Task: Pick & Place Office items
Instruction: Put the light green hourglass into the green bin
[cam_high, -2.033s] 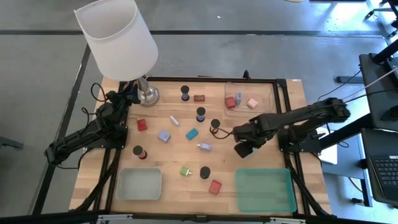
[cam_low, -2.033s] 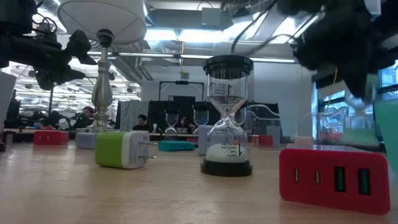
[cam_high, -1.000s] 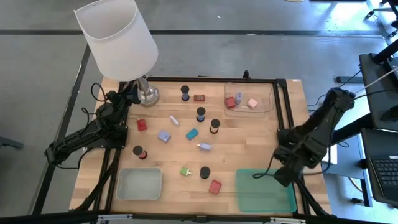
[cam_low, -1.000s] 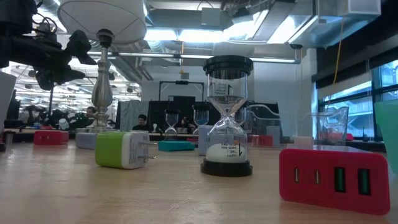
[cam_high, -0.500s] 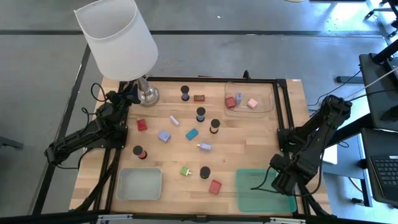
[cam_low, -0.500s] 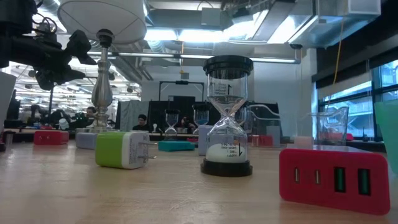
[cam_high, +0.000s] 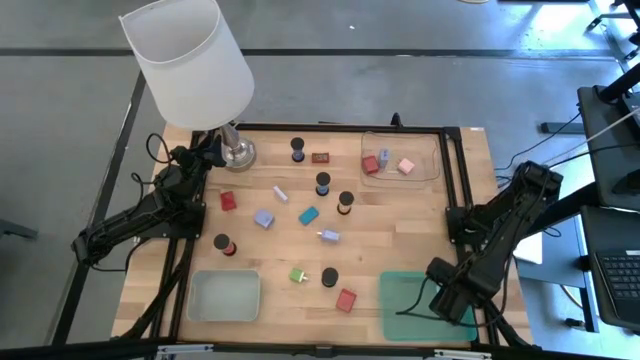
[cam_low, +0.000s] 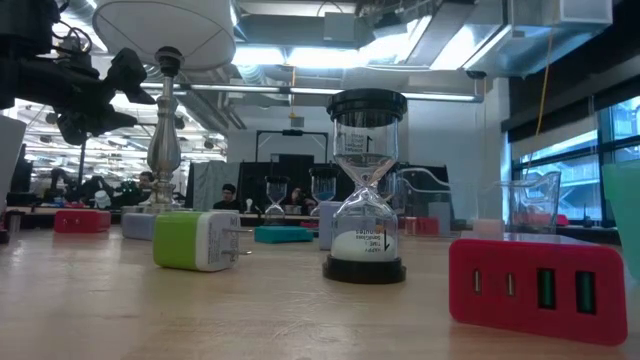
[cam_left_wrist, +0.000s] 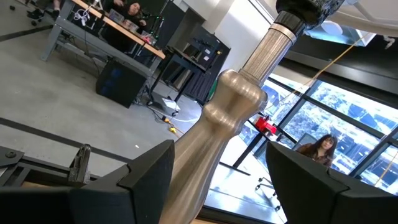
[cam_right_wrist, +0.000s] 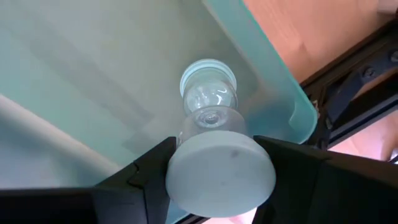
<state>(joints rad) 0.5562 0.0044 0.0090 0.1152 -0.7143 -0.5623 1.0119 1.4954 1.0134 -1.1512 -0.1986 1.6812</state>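
From above, the right gripper (cam_high: 446, 297) hangs over the translucent green tray (cam_high: 405, 315), its load hidden under the arm. Only the right wrist view shows it: a clear glass hourglass with pale caps (cam_right_wrist: 214, 137) clamped between the fingers above the tray. The left gripper (cam_left_wrist: 211, 186), fingers apart, straddles the brushed-metal lamp stem (cam_left_wrist: 233, 118) at the surface's far left corner

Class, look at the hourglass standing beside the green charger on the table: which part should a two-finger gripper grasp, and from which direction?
Grip the hourglass from above, fingers closing on its round dark top cap. It stands upright and the glass narrows at the waist, so the rigid cap is probably safer. The green charger beside it stands clear.
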